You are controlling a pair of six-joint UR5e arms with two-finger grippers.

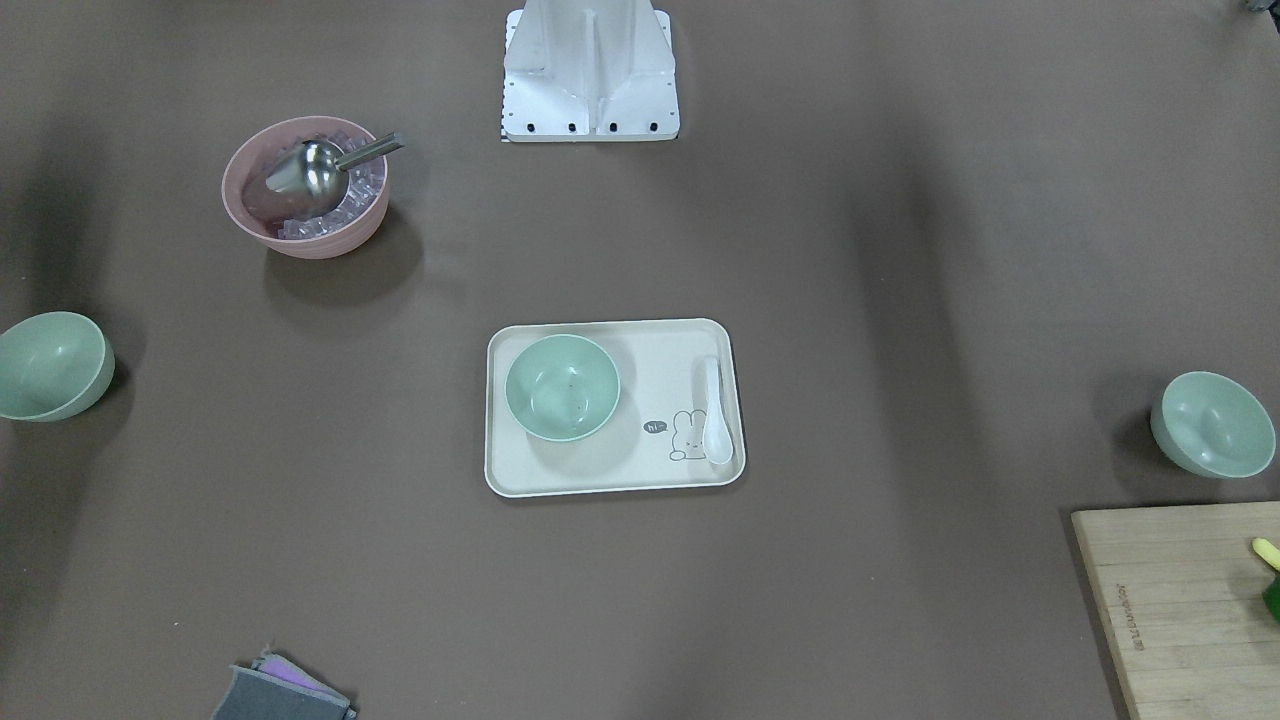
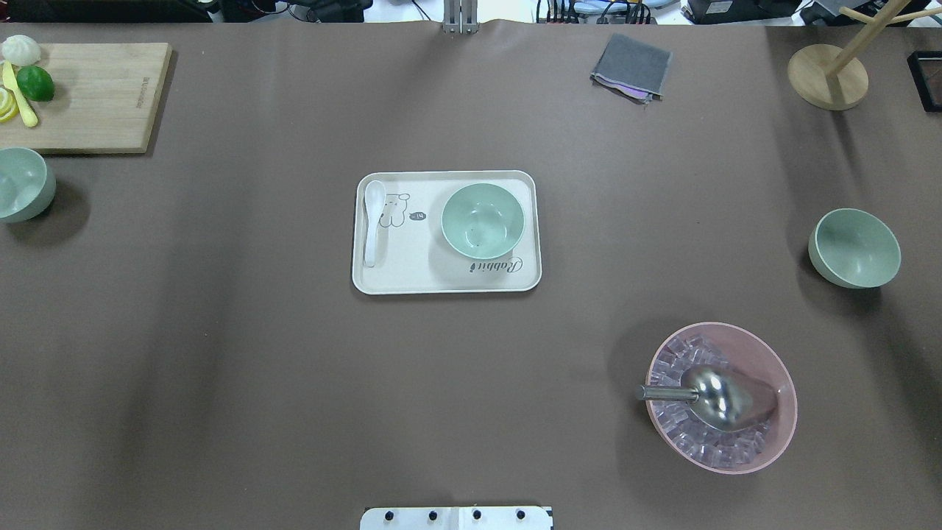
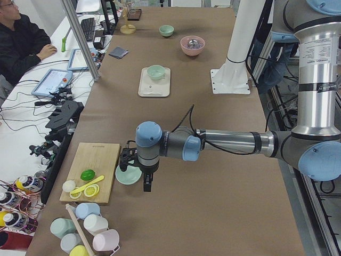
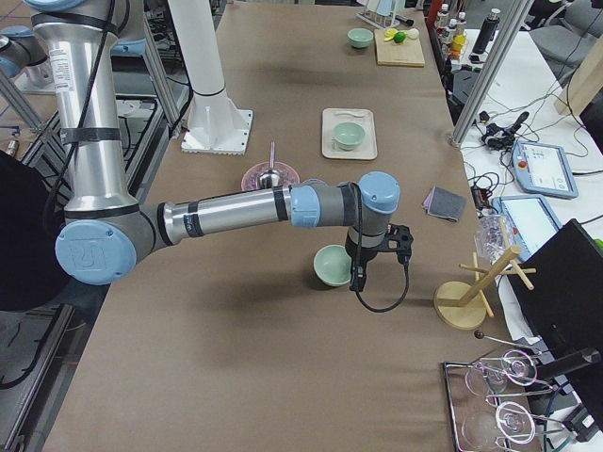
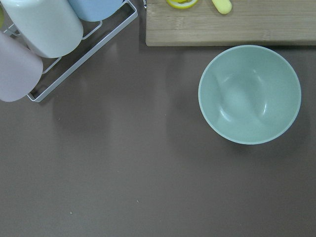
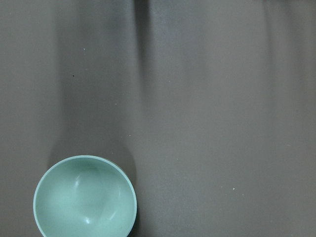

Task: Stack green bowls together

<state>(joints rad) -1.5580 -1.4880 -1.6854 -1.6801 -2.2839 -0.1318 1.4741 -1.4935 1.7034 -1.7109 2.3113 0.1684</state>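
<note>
Seen from overhead, the brown table [image 2: 221, 331] carries a cream tray [image 2: 412, 258] at its centre. A pink bowl [image 2: 781, 419] stands at four o'clock, a green bowl [image 2: 855, 247] at three and a second green bowl [image 2: 22, 184] at nine. A cutting board [image 2: 96, 103] lies at ten, a grey cloth [image 2: 633, 66] at one and a wooden stand [image 2: 827, 76] at two.

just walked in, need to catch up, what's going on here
Nothing is stacked yet: the three green bowls stand apart. The middle bowl sits on the tray, the left bowl beside the cutting board, the right bowl alone on the robot's right. The left arm hangs close by the left bowl, the right arm by the right bowl; both bowls rest on the table.
</note>
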